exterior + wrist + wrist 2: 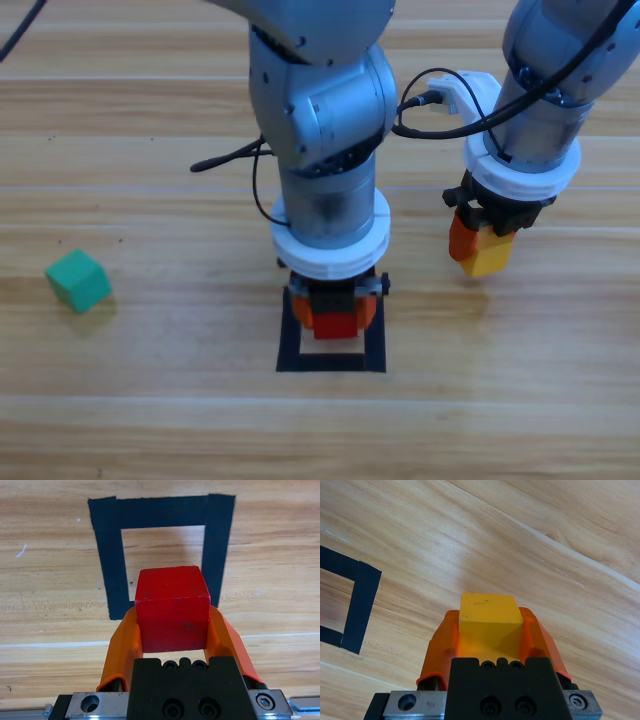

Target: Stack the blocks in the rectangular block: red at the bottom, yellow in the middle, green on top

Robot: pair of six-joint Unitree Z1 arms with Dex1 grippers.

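Our left end effector (334, 318) is clamped on the small matte red cube (172, 609), directly over the black tape rectangle outline (331, 362). Our right end effector (480, 245), just beside, grips the plain yellow cube (489, 622); the teal-green cube (78, 280) sits well left on the wooden worktop (180, 420).

Both arms are built of smooth grey metal cylinders with rounded joint housings. Thin black cables run along the outside of each arm and hang in loops between the segments; one cable on the right arm ends in a black plug. The left gripper (172, 630) and the right gripper (490, 637) each have two glossy orange, curved, pointed jaws. These rise from a matte black block with small round black screws, and below it is a silver metal bar with screw holes.
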